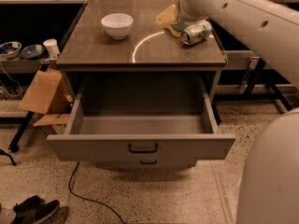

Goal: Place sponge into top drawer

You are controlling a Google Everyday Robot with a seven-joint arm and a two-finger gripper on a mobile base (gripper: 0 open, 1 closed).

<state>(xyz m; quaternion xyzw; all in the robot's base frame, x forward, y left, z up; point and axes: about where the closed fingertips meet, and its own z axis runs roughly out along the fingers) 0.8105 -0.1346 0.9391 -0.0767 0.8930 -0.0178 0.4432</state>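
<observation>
The sponge point(167, 17), yellow with a dark green face, is at the back right of the cabinet top and lies flat, its green face up beside the crushed green-silver can point(196, 32). My gripper point(183, 16) is at the end of the big white arm, right behind the sponge and above the can, mostly hidden by the arm. The top drawer point(140, 146) is pulled wide open below the cabinet top, grey and deep, with a dark bar handle point(143, 148) on its front. Nothing shows inside it.
A white bowl point(117, 25) stands at the back left of the cabinet top. A lower drawer front with a small handle point(148, 162) shows beneath. Cardboard point(43, 93), a side shelf with dishes point(21, 50), a floor cable point(88, 197) and shoes point(32, 210) are left.
</observation>
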